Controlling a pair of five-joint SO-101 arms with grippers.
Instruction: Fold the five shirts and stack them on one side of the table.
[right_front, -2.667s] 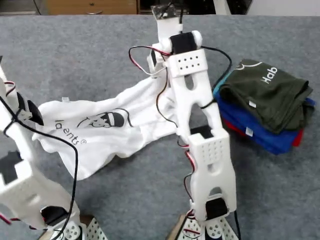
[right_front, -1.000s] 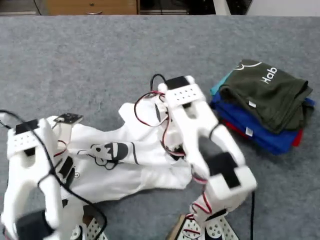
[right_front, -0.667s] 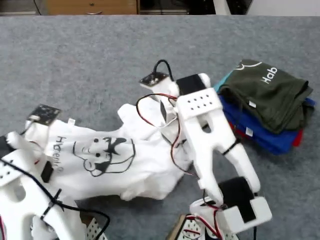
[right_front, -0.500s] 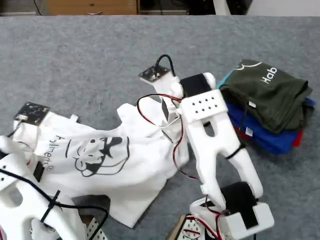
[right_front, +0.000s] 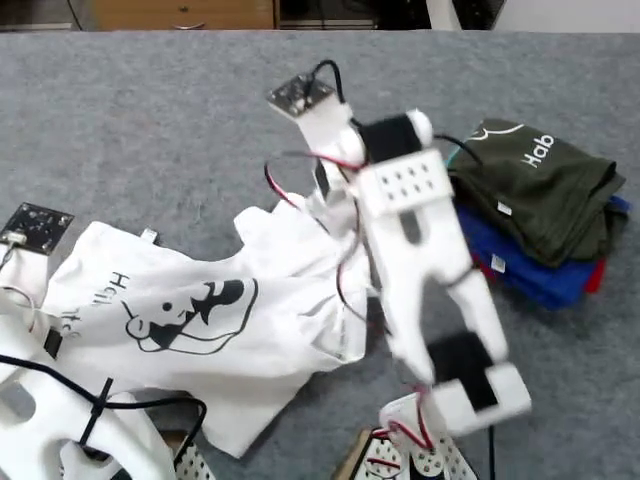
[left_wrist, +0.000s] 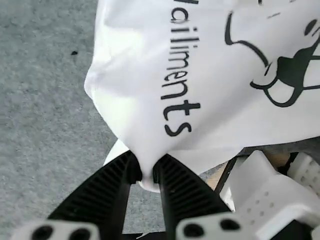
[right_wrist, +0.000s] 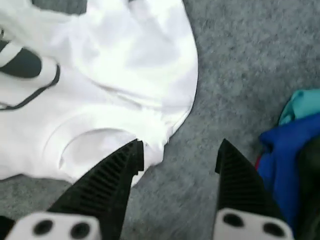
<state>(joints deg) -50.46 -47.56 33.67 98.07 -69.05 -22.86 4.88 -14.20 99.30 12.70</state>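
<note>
A fold of the white shirt (left_wrist: 210, 75) is being pinched by the left gripper (left_wrist: 146, 172), whose ribbed black jaws are being held tight together on the cloth. The shirt's edge is being lifted off the surface there, and its black lettering and cartoon print are being shown face up just beyond the jaws. The right gripper (right_wrist: 180, 150) is being held spread wide, with nothing between its jaws; it is being hung over the shirt's rumpled far edge and the bare covering beside it.

In the high view the shirt is being spread, creased and unfolded, across the near left part of the table, between the left arm (right_front: 40, 410) at the near left corner and the right arm (right_front: 420, 250), which is being stretched out over the middle. The stack of folded shirts (right_front: 530, 200) is being kept on the right side, apart from the white shirt: a dark green one on top, then blue, with teal and red edges being shown beneath.

The table is being covered by a grey felt-like covering (right_front: 160, 120), plain and fibrous. Beyond its far edge a strip of the room is being glimpsed: a wooden cabinet (right_front: 180, 12) and a dark gap beside it.
</note>
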